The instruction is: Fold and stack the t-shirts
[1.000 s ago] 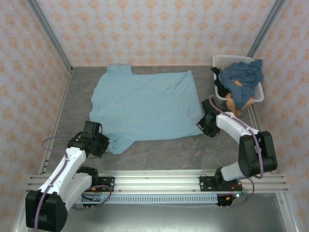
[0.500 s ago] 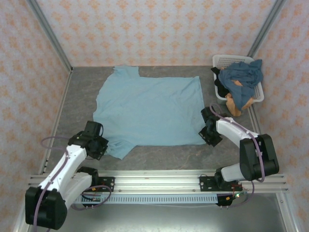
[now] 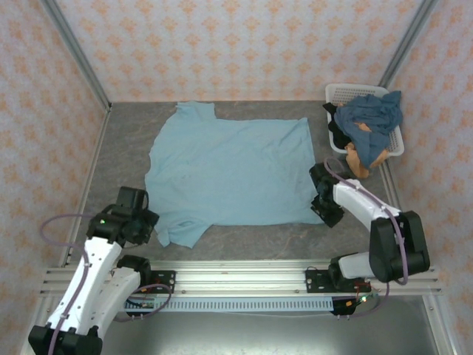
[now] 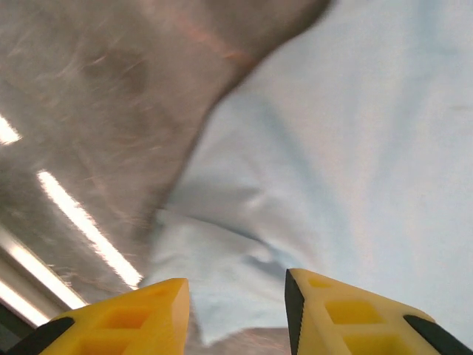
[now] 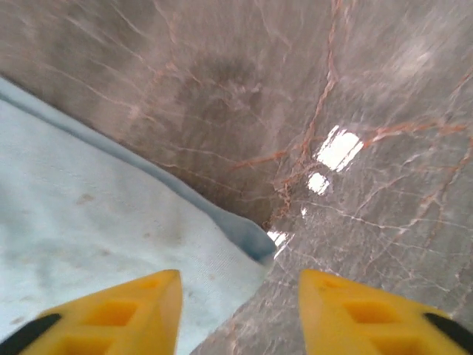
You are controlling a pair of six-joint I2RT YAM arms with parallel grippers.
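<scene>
Four t-shirts, one basket, two arms. The sky-blue t-shirt (image 3: 229,170) lies spread flat in the middle of the tabletop (image 3: 126,148). The slate-blue t-shirt (image 3: 373,115), the orange-tan t-shirt (image 3: 363,157) and the black one are bunched in the white basket (image 3: 347,92) at the far right corner (the orange one spills over its near rim). The left hand (image 4: 236,285) sits low by the near left corner, fingers spread above the shirt's near sleeve, pinching nothing. The right hand (image 5: 238,277), wrist bent down near the right edge, has its fingers spread over the shirt's near hem corner, gripping nothing. The shirt's long axis runs parallel to the near edge, hem toward the right edge, sleeves toward the left.
</scene>
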